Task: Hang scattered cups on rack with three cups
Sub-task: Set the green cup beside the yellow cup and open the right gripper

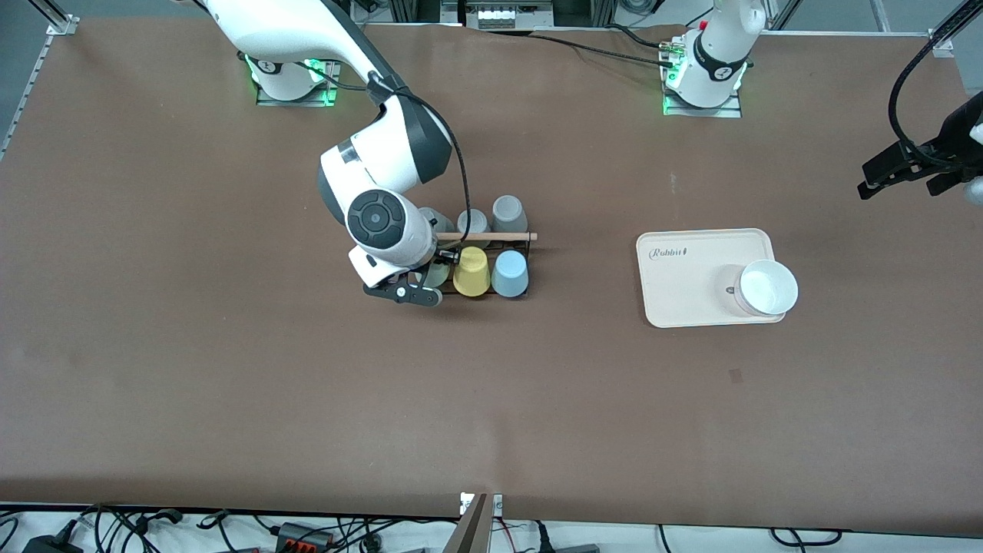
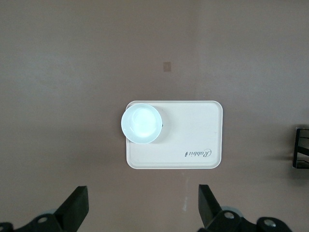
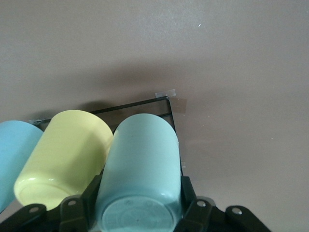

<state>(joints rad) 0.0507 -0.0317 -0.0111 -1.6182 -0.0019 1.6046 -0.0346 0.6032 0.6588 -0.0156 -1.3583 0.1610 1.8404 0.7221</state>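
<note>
The black wire rack (image 1: 491, 236) with a wooden rod stands mid-table. A light blue cup (image 1: 510, 273) and a yellow cup (image 1: 471, 270) sit upside down on its row nearer the front camera. Beside the yellow cup (image 3: 65, 154), at the rack's (image 3: 140, 104) end toward the right arm, is the mint green cup (image 3: 142, 159), base up. My right gripper (image 3: 140, 195) is shut on it, one finger on each side. The mint cup (image 1: 435, 273) is partly hidden under the right gripper (image 1: 418, 288). My left gripper (image 2: 143, 203) hangs open and empty, high beside the tray.
A cream tray (image 1: 691, 284) carrying a white bowl (image 1: 768, 288) lies toward the left arm's end of the table. Grey cups (image 1: 508, 211) stand on the rack's row farther from the front camera. The left gripper (image 1: 875, 180) waits near that end.
</note>
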